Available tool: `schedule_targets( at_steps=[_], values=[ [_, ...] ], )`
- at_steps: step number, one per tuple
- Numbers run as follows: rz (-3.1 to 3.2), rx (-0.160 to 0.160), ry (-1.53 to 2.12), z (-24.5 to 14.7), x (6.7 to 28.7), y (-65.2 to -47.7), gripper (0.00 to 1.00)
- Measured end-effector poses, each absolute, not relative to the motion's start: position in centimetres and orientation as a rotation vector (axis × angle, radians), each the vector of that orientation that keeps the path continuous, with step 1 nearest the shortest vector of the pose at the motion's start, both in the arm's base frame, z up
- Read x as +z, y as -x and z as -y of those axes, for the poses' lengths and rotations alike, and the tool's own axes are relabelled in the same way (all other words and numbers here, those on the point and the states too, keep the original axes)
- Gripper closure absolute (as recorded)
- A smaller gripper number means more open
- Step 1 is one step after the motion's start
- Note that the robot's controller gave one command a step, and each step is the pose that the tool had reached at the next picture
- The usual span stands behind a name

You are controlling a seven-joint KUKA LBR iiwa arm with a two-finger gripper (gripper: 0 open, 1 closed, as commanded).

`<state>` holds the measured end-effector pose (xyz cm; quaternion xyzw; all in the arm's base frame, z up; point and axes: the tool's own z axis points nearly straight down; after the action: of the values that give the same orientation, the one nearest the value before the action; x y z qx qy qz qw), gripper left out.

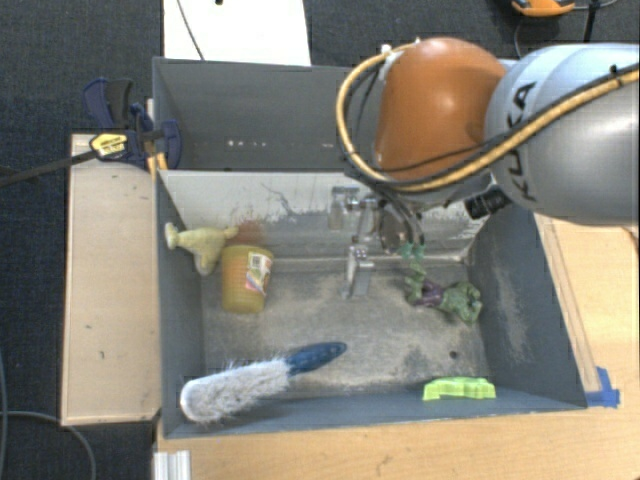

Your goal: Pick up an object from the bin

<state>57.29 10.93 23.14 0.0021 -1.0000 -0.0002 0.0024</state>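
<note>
Along the near wall of the bin two things lie flat and untouched: a brush with white bristles and a blue handle towards the left corner, and a lime-green flat piece towards the right corner, well apart from each other.

Further in, at the left, a yellow-brown jar with a label stands just beside a pale yellow soft toy, and the two look to be touching. Across the floor to the right lies a green and purple toy, with a thin green part reaching up towards the arm.

Just behind and to the left of that toy the gripper is down inside the bin, close to the floor, hanging below the arm's orange cover. Its fingers stand apart, and between them I see bare grey floor — nothing is caught there. The toy's thin green end sits right by the right-hand finger, on its outer side as far as I can make out; whether they touch I cannot tell.

So, as I judge it, the reach into the bin is made, but the pick itself is not: nothing is gripped and nothing is off the floor. What is left is to get the fingers round one thing — the green and purple toy is nearest — then close on it and lift it out.
</note>
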Motion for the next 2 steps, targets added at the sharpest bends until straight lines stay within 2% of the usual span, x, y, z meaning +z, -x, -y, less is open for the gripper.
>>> schedule_targets(
  at_steps=[1, 2],
  values=[
    [3.145, -0.002, -0.001, -10.8, 23.6, -57.4, 0.00],
    [3.143, -0.002, -0.165, -13.3, 16.1, -54.8, 0.00]
  ],
)
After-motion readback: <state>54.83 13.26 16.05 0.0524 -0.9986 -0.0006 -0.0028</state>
